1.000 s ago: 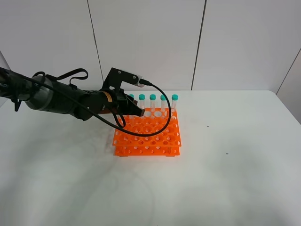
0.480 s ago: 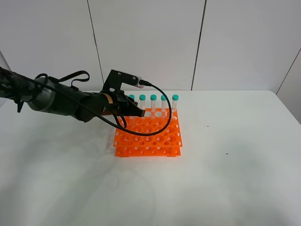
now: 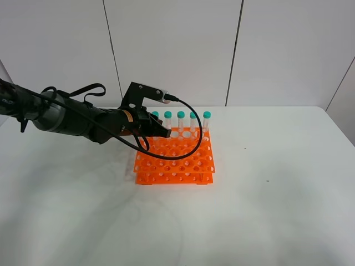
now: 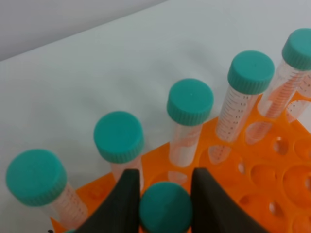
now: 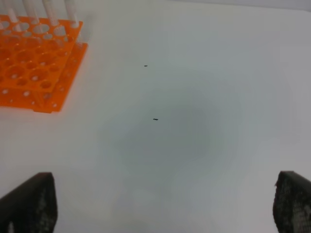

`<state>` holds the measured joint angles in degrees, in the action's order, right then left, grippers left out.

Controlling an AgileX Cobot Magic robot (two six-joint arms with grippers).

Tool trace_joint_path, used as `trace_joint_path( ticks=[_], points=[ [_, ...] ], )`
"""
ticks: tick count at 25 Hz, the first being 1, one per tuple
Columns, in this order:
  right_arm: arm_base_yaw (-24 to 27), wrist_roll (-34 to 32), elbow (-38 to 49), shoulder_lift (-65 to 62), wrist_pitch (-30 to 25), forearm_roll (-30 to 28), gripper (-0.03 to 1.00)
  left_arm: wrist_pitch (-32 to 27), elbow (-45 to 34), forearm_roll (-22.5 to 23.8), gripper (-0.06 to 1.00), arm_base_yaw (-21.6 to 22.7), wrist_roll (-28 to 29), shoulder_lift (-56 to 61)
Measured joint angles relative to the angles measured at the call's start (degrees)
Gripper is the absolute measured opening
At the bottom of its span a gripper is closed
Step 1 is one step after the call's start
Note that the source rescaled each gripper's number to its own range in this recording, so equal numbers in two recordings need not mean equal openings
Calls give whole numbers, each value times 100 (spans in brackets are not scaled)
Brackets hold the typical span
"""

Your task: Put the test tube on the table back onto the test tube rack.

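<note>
The orange test tube rack [image 3: 175, 158] stands mid-table on the white table [image 3: 266, 210]. Several teal-capped tubes [image 3: 180, 119] stand in its back row. They also show in the left wrist view [image 4: 189, 104]. My left gripper [image 3: 160, 132] is over the rack's back left part. It is shut on the test tube, whose teal cap [image 4: 165, 208] sits between the two dark fingers [image 4: 127, 196], just in front of the back row. The tube's lower end is hidden. My right gripper [image 5: 160, 204] is open and empty above bare table, right of the rack [image 5: 34, 68].
A black cable [image 3: 191, 119] loops from the left wrist over the rack. A white panelled wall [image 3: 222, 50] stands behind the table. Small dark specks [image 5: 155, 119] mark the tabletop to the right of the rack.
My left gripper has stayed in place over the rack with the tube in it. It has hardly moved in the last half second.
</note>
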<state>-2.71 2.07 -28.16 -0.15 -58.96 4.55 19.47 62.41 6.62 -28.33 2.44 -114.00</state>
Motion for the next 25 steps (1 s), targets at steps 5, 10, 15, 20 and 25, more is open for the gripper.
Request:
trace_joint_path(
  ticks=[5, 10, 15, 20, 25],
  points=[
    [0, 0, 0, 0, 0, 0, 98, 0, 0, 11, 41, 0, 65, 0],
    [0, 0, 0, 0, 0, 0, 98, -5, 0, 17, 52, -6, 214, 90],
    [0, 0, 0, 0, 0, 0, 98, -113, 0, 17, 53, -10, 301, 390],
    [0, 0, 0, 0, 0, 0, 98, -382, 0, 17, 53, -10, 255, 1065],
    [0, 0, 0, 0, 0, 0, 98, -1210, 40, 17, 84, -10, 238, 1765]
  ],
)
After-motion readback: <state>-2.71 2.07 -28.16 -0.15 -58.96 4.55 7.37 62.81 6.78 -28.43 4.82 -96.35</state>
